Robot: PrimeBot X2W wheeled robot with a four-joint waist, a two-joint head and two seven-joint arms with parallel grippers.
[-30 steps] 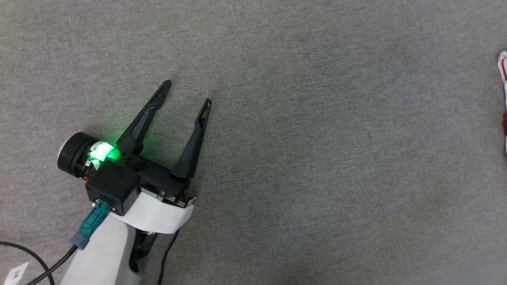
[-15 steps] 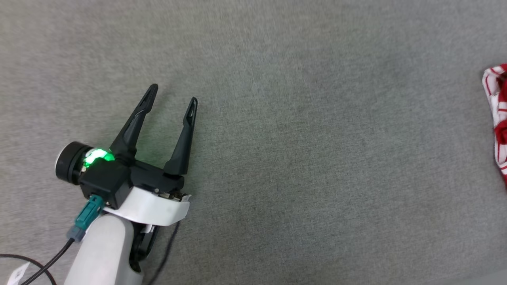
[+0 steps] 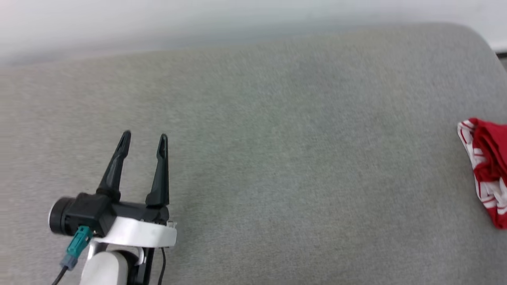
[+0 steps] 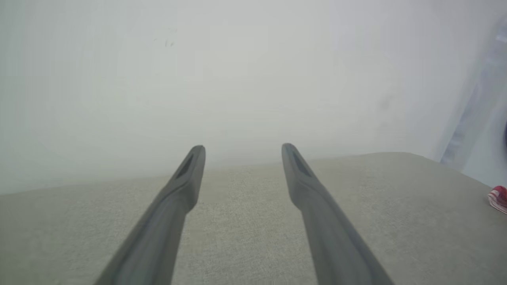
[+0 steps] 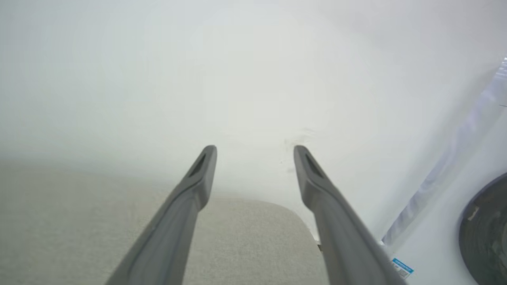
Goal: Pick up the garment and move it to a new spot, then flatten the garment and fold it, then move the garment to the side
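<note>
The left gripper (image 3: pixel 144 136) is over the near left part of a grey fabric surface (image 3: pixel 301 166), with its two long dark fingers pointing toward the far edge. The fingers are spread apart and grasp nothing. In the left wrist view, bare grey cloth and a white wall (image 4: pixel 237 79) show through the gap between them. A teal connector (image 3: pixel 77 243) with a dark cable is plugged into the wrist housing on its left side.

The garment (image 3: pixel 485 174) lies on the surface at the far right of the scene, well apart from the left gripper. It is bunched into a heap, with red cloth on top and red-and-white striped trim along its left and near edges. The right edge of the head view cuts part of it off. The surface rounds off into a corner at the far right, beyond the garment.

The right gripper (image 5: pixel 255 150) is released as well. In the right wrist view its fingers stand wide apart and empty, pointing over a rounded corner of the grey surface toward the white wall. To the right of these fingers, past the edge of the surface, there is a small blue-and-white label (image 5: pixel 403 268). Farther right is a dark round object (image 5: pixel 485 229), cut by the frame's edge, and what it is cannot be told.
</note>
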